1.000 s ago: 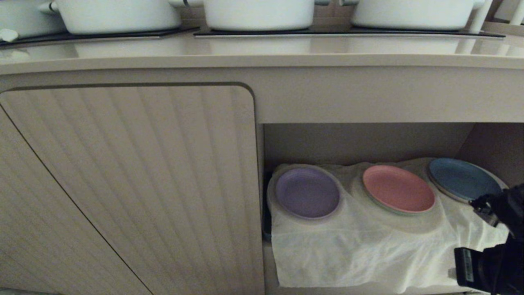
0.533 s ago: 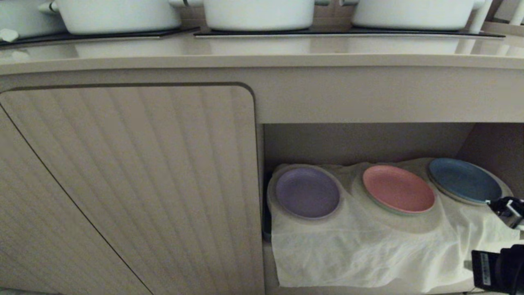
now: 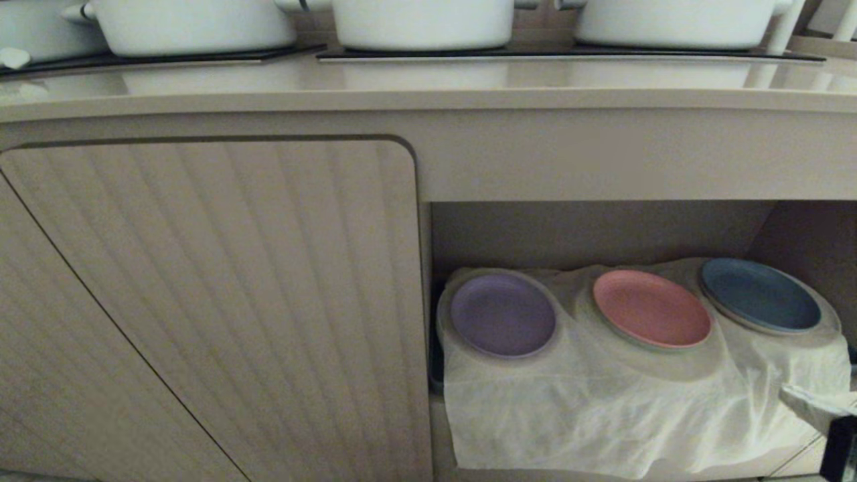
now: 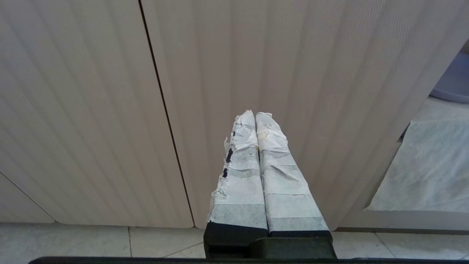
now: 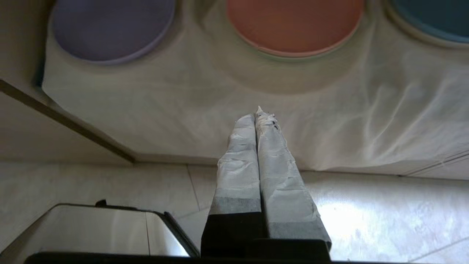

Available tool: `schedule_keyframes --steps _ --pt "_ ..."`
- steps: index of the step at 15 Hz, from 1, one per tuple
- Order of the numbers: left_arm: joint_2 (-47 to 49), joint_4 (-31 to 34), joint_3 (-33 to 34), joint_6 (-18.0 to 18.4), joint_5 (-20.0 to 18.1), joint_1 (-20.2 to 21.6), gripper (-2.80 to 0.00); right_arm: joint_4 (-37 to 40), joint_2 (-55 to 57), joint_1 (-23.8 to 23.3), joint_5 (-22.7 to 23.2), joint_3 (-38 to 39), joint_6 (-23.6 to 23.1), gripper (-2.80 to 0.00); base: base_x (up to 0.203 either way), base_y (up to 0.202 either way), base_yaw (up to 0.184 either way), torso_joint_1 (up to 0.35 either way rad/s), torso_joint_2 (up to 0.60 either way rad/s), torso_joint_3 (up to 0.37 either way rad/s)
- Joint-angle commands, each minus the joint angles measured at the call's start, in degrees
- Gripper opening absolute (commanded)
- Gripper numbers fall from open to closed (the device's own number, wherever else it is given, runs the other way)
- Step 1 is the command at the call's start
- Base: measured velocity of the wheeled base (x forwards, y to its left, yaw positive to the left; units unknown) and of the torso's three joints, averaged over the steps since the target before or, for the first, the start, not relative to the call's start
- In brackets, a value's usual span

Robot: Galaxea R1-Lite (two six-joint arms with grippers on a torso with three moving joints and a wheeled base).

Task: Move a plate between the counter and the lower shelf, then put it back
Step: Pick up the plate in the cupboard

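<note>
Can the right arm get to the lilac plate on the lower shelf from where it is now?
Probably yes. The plate lies uncovered on the white cloth at the left of the lower shelf, whose front is open. The right gripper, shut and empty, faces the shelf from outside it, with nothing between. It must open first.

counter (image 3: 428, 84) glossy, smooth; white cloth (image 3: 602, 408) thin, wrinkled; plate (image 3: 502, 314) matt plastic; cabinet door (image 3: 214, 301) ribbed, matt.

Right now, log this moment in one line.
plate: on shelf cloth, untouched | right gripper: shut, empty, outside shelf | left gripper: shut, parked by door
</note>
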Motion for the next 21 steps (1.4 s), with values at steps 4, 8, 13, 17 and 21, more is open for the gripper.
schedule_keyframes --steps 4,8,13,17,21 --pt "0.06 -0.03 0.01 -0.02 0.01 0.02 -2.80 -0.42 -17.98 -5.74 0.60 8.38 -4.05 -2.80 0.000 0.000 0.000 0.000 0.00 0.000" --pt "0.06 -0.03 0.01 -0.02 0.01 0.02 -2.80 3.36 -25.55 -6.89 2.06 3.14 -6.15 -2.80 0.000 0.000 0.000 0.000 0.00 0.000" --pt "0.06 -0.03 0.01 -0.02 0.01 0.02 -2.80 25.28 -38.82 -6.84 1.99 -4.29 -6.18 -2.80 0.000 0.000 0.000 0.000 0.00 0.000" --pt "0.06 -0.03 0.01 -0.02 0.01 0.02 -2.80 35.22 -43.76 -6.78 1.92 -10.42 -6.18 -2.80 0.000 0.000 0.000 0.000 0.00 0.000" --pt "0.06 -0.03 0.01 -0.02 0.01 0.02 -2.80 35.33 -46.83 -6.66 1.90 -7.28 -6.22 -2.80 0.000 0.000 0.000 0.000 0.00 0.000"
